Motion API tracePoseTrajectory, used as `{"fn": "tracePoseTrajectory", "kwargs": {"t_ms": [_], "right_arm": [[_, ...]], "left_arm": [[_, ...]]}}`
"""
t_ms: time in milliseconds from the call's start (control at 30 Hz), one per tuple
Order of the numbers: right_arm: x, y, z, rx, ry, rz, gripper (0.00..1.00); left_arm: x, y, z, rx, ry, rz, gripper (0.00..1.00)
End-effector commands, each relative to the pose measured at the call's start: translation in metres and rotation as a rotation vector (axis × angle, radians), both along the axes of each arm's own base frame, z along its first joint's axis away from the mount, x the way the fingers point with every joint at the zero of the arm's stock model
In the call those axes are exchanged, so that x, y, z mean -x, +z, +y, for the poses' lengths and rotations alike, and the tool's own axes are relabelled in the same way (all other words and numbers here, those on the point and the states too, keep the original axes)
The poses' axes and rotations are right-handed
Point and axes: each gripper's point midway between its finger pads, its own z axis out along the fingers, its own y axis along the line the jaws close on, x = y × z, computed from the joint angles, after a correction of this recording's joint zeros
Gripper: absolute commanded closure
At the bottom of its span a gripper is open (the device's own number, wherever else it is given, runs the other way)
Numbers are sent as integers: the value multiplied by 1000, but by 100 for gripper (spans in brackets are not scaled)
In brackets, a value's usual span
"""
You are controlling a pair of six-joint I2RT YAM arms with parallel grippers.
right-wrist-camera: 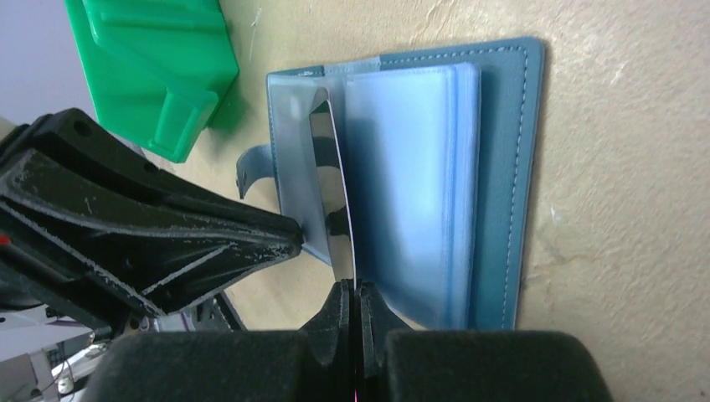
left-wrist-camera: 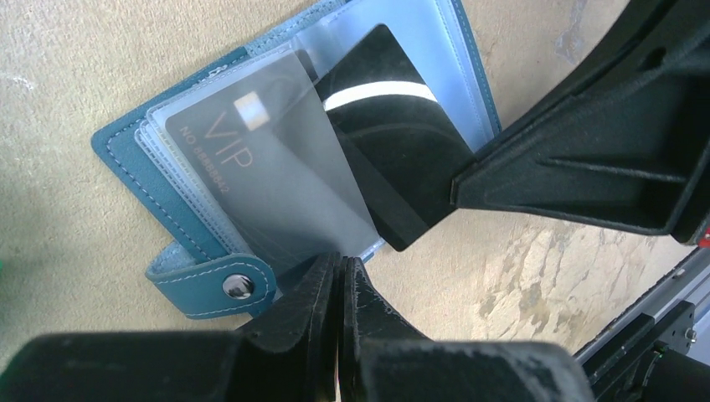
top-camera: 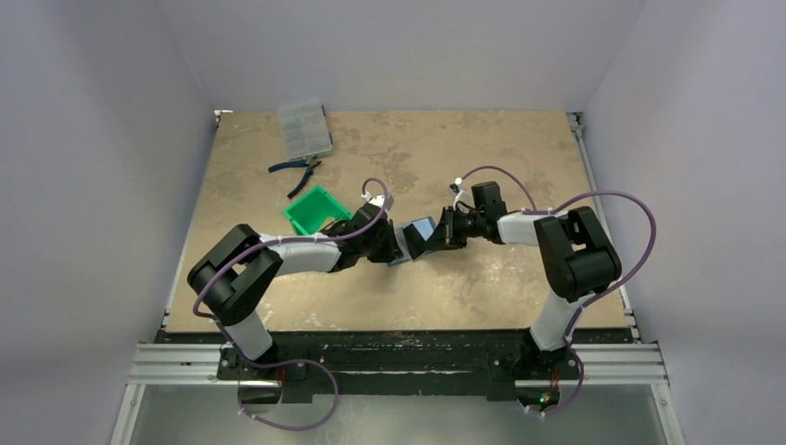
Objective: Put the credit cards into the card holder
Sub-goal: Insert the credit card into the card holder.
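Note:
The teal-blue card holder (top-camera: pixel 422 230) lies open on the table between my two arms, its clear inner sleeves fanned out (left-wrist-camera: pixel 126 159) (right-wrist-camera: pixel 502 167). My right gripper (right-wrist-camera: pixel 354 289) is shut on the edge of a dark glossy credit card (right-wrist-camera: pixel 331 184), which stands partly inside a sleeve (left-wrist-camera: pixel 393 126). My left gripper (left-wrist-camera: pixel 340 266) is shut on the edge of a clear sleeve near the clasp tab (left-wrist-camera: pixel 213 287). A second grey card marked VIP (left-wrist-camera: pixel 251 159) sits inside a sleeve. In the top view the left gripper (top-camera: pixel 394 243) and the right gripper (top-camera: pixel 445 227) meet at the holder.
A green plastic tray (top-camera: pixel 313 211) stands just left of the holder, close to my left arm (right-wrist-camera: pixel 159 59). A clear compartment box (top-camera: pixel 304 128) and blue-handled pliers (top-camera: pixel 297 170) lie at the back left. The metal rail (top-camera: pixel 399 357) runs along the near edge.

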Motion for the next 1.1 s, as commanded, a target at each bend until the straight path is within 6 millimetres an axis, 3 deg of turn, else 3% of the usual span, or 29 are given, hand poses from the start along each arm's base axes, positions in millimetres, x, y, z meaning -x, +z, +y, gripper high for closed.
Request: {"fn": "tracePoseTrajectory", "kwargs": {"t_ms": [0, 200, 633, 733, 900, 1067], "right_arm": [[-26, 7, 7, -30, -23, -58, 100], [-35, 10, 13, -56, -33, -70, 100], [-19, 5, 27, -72, -45, -56, 100], [-11, 3, 26, -71, -26, -53, 96], [-13, -2, 20, -9, -13, -70, 92], [-21, 5, 12, 63, -25, -107, 84]], "left_arm": [[12, -14, 13, -58, 2, 21, 100], [12, -15, 12, -60, 2, 18, 100], [10, -12, 7, -53, -5, 7, 100], [7, -5, 5, -58, -18, -7, 100], [0, 36, 3, -38, -32, -80, 85], [3, 39, 26, -114, 12, -91, 85]]}}
